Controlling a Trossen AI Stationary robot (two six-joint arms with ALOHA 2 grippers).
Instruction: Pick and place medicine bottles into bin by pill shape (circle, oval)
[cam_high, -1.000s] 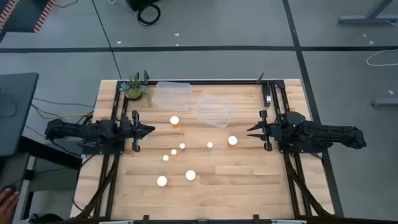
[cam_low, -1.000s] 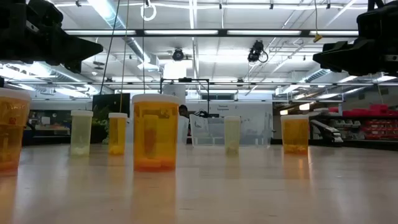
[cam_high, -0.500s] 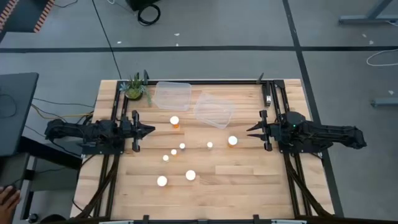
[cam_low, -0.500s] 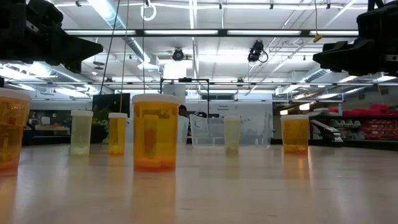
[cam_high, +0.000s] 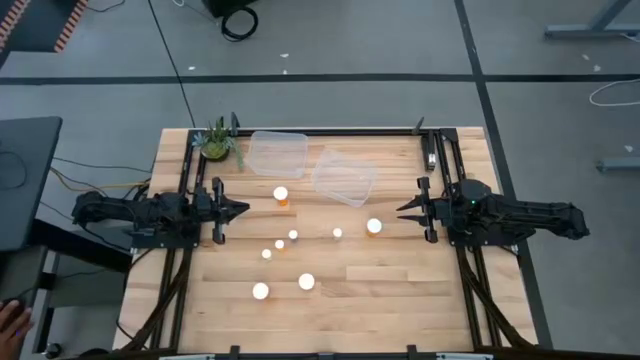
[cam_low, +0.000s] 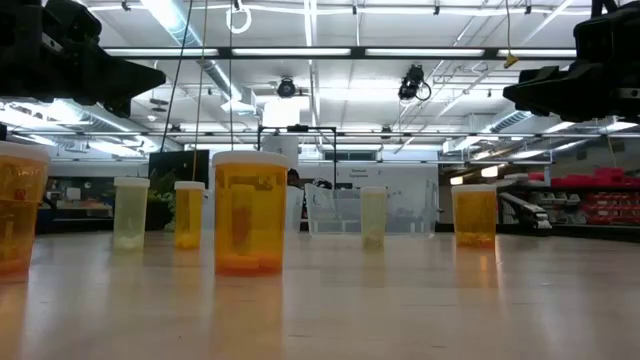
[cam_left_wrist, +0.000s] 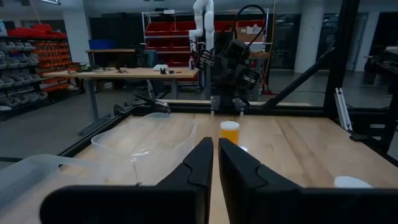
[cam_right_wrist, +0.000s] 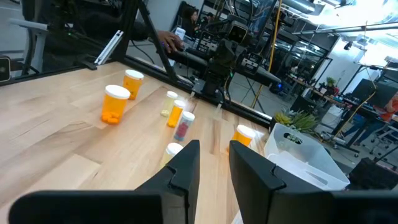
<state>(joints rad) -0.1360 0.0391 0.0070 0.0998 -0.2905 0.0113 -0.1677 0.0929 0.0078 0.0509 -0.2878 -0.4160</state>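
Observation:
Several orange medicine bottles with white caps stand upright on the wooden table (cam_high: 400, 290). Bigger ones are at the far middle (cam_high: 281, 195), toward the right (cam_high: 374, 227) and near the front (cam_high: 306, 283) (cam_high: 260, 292). Smaller ones cluster mid-table (cam_high: 293, 236) (cam_high: 266, 254) (cam_high: 337, 233). My left gripper (cam_high: 243, 209) hovers shut at the table's left, pointing right; it also shows in the left wrist view (cam_left_wrist: 215, 149). My right gripper (cam_high: 400, 211) hovers at the right, pointing left, its fingers a narrow gap apart (cam_right_wrist: 214, 149). Both are empty.
Two clear plastic bins lie at the far middle, one (cam_high: 277, 152) left of the other (cam_high: 344, 175). A small green plant (cam_high: 218, 142) stands at the far left corner. Black frame rails (cam_high: 186, 200) (cam_high: 452, 190) run along both sides. A person's hand (cam_high: 10, 318) shows off the table's near left.

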